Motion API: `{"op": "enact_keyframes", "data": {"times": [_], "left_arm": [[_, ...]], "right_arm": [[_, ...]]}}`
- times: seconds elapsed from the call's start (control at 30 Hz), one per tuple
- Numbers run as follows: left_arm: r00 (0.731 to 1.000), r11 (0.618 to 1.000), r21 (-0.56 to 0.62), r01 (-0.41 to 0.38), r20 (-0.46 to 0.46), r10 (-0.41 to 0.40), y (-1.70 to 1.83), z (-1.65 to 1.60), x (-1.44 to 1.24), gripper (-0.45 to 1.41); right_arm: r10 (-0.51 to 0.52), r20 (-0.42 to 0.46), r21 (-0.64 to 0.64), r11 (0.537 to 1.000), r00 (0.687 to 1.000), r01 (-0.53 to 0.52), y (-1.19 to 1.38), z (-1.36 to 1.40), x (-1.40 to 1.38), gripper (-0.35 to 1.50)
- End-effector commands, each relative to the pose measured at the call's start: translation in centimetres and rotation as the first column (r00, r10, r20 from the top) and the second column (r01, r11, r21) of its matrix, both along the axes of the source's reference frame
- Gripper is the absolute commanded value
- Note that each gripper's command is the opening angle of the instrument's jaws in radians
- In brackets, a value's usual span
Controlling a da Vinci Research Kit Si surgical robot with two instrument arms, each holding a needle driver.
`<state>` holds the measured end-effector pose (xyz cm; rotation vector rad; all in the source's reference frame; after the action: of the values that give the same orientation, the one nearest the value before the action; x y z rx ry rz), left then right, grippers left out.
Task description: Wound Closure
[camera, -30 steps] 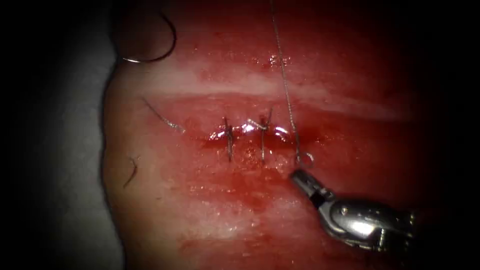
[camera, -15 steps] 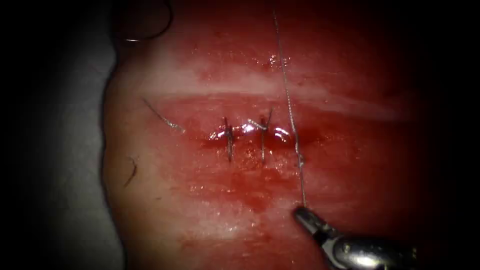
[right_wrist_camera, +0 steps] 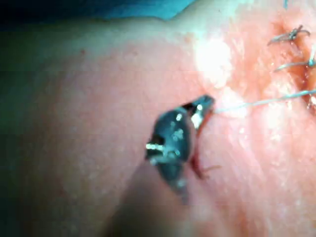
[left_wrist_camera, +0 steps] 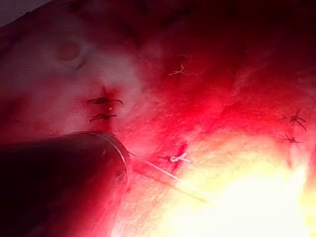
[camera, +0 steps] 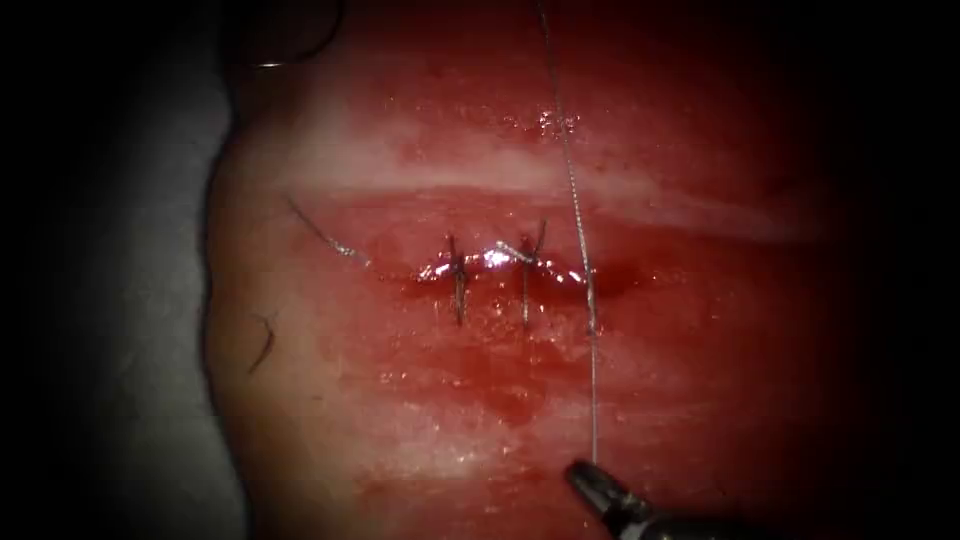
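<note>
Grey worktop (camera: 120, 300) lies along the left edge of the tissue (camera: 720, 330), whose surface is wet with red fluid (camera: 505, 395). The cut (camera: 520, 272) runs crosswise near the middle of the tissue. Two stitches (camera: 458, 290) are already tied across it, side by side, and they hold its left and middle parts together. Two cut ends (camera: 325, 237) lie loose on the tissue to the left of the cut, towards the worktop edge.

A third strand of thread (camera: 578, 220) comes from the tissue's far edge and crosses the right end of the cut. It carries what looks like a small knot just on the near side of the cut. From there it runs straight to the right tool (camera: 580, 473) at the near edge. The fingers of this tool are pressed together, pinching the thread at its end. The right wrist view shows the same grip: right tool (right_wrist_camera: 205, 104), thread (right_wrist_camera: 256, 102).

The needle (camera: 275, 64) is at the tissue's far left corner, well apart from the cut and not in it. What holds it cannot be told.

Judged stage: two stitches finished and a third laid at the right end. Its strand is untrimmed, and the right end of the cut is not yet seen drawn closed.
</note>
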<state>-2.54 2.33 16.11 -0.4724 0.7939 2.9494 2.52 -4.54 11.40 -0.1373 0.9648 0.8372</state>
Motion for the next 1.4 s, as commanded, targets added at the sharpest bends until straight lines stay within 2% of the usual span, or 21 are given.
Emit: {"op": "enact_keyframes", "data": {"times": [0.03,0.17,0.3,0.33,0.37,0.4,0.43,0.47,0.53,0.63,0.67,0.7,0.83,1.1,1.13,1.17,1.23,1.33,1.4], "left_arm": [[1.000,1.000,0.001,0.000,0.000,0.000,-0.01,0.06,-0.05,-0.45],[1.000,1.000,0.010,-0.014,0.000,0.014,-0.13,0.05,-0.06,-0.45],[0.999,0.997,0.055,-0.048,0.000,0.048,-0.45,-0.03,-0.07,-0.45],[0.998,0.996,0.067,-0.060,-0.001,0.060,-0.58,-0.08,-0.07,-0.45],[0.998,0.994,0.084,-0.064,-0.002,0.065,-0.68,-0.12,-0.06,-0.45],[0.997,0.992,0.103,-0.072,-0.002,0.073,-0.79,-0.16,-0.06,-0.45],[0.996,0.987,0.138,-0.084,0.005,0.084,-1.04,-0.26,-0.03,-0.45],[0.996,0.984,0.154,-0.091,0.005,0.091,-1.16,-0.31,-0.02,-0.45],[0.994,0.972,0.208,-0.107,0.001,0.109,-1.52,-0.45,0.04,-0.45],[0.992,0.961,0.251,-0.118,-0.014,0.125,-1.91,-0.60,0.12,-0.45],[0.990,0.955,0.270,-0.127,-0.023,0.138,-2.18,-0.71,0.19,-0.45],[0.990,0.952,0.277,-0.129,-0.022,0.140,-2.29,-0.76,0.22,-0.45],[0.989,0.947,0.290,-0.136,-0.016,0.147,-2.74,-0.98,0.34,-0.45],[0.989,0.945,0.292,-0.150,0.026,0.149,-3.56,-1.26,0.41,-0.45],[0.988,0.944,0.289,-0.157,0.042,0.151,-3.71,-1.28,0.39,-0.45],[0.987,0.944,0.286,-0.163,0.050,0.155,-3.77,-1.28,0.37,-0.45],[0.985,0.944,0.281,-0.172,0.062,0.161,-3.87,-1.27,0.33,-0.45],[0.978,0.943,0.265,-0.203,0.105,0.181,-4.11,-1.21,0.17,-0.45],[0.973,0.941,0.255,-0.221,0.128,0.194,-4.24,-1.17,0.08,-0.45]], "right_arm": [[-0.006,0.000,0.006,1.000,1.000,0.006,-0.16,0.03,0.03,-0.35],[0.000,-0.003,0.006,1.000,1.000,0.000,-0.11,0.01,0.03,-0.35],[0.020,-0.036,-0.016,1.000,0.999,-0.020,0.04,-0.04,-0.03,-0.35],[0.021,-0.057,-0.027,0.999,0.998,-0.023,0.10,-0.06,-0.05,0.07],[0.022,-0.077,-0.037,0.999,0.997,-0.025,0.14,-0.08,-0.08,0.27],[0.020,-0.093,-0.043,0.999,0.996,-0.024,0.17,-0.10,-0.10,0.37],[0.018,-0.111,-0.048,0.999,0.994,-0.023,0.23,-0.14,-0.15,0.69],[0.015,-0.117,-0.046,0.999,0.993,-0.021,0.27,-0.17,-0.17,0.88],[0.007,-0.128,-0.039,0.999,0.992,-0.012,0.34,-0.24,-0.23,1.01],[-0.006,-0.141,-0.031,1.000,0.990,0.002,0.39,-0.31,-0.27,1.10],[-0.017,-0.155,-0.021,1.000,0.988,0.014,0.41,-0.35,-0.29,1.16],[-0.024,-0.164,-0.012,1.000,0.986,0.023,0.42,-0.38,-0.30,1.18],[-0.056,-0.197,0.017,0.998,0.979,0.061,0.52,-0.51,-0.34,1.06],[-0.077,-0.258,0.037,0.995,0.963,0.089,1.00,-0.69,-0.29,0.69],[-0.108,-0.293,0.034,0.992,0.950,0.123,1.10,-0.66,-0.27,0.22],[-0.136,-0.319,0.039,0.987,0.938,0.157,1.17,-0.61,-0.26,-0.35],[-0.162,-0.324,0.058,0.980,0.932,0.190,1.29,-0.50,-0.24,-0.35],[-0.186,-0.319,0.079,0.972,0.929,0.222,1.65,-0.21,-0.19,-0.35],[-0.213,-0.344,0.055,0.968,0.915,0.246,1.84,-0.10,-0.18,-0.35]]}}
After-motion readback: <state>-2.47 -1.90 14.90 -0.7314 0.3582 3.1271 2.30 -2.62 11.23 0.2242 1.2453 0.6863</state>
